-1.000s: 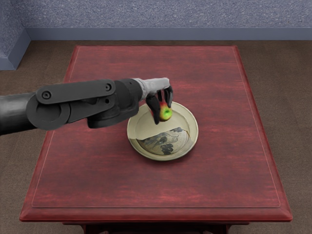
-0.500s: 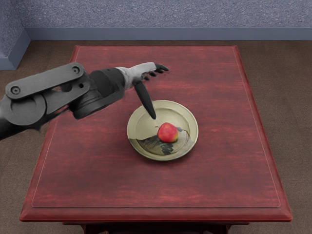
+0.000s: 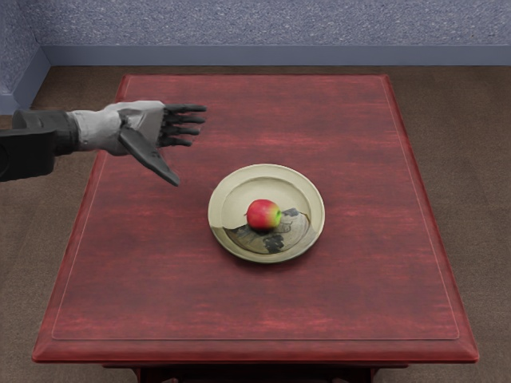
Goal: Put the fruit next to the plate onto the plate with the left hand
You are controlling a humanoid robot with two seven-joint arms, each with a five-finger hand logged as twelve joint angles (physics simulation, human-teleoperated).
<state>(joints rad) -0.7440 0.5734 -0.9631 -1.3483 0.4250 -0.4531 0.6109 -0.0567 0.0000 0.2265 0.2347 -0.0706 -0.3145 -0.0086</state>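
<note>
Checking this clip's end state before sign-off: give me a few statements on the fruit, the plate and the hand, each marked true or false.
1. The apple lies on the plate. True.
2. The left hand grasps the apple. False: its fingers are spread and hold nothing, and it is off to the left, apart from the plate.
3. The right arm shows at the picture's right edge. False: no right arm is in view.
4. The plate stands on the red table. True.
5. A second fruit lies beside the plate. False: the apple is the only fruit in view.
</note>
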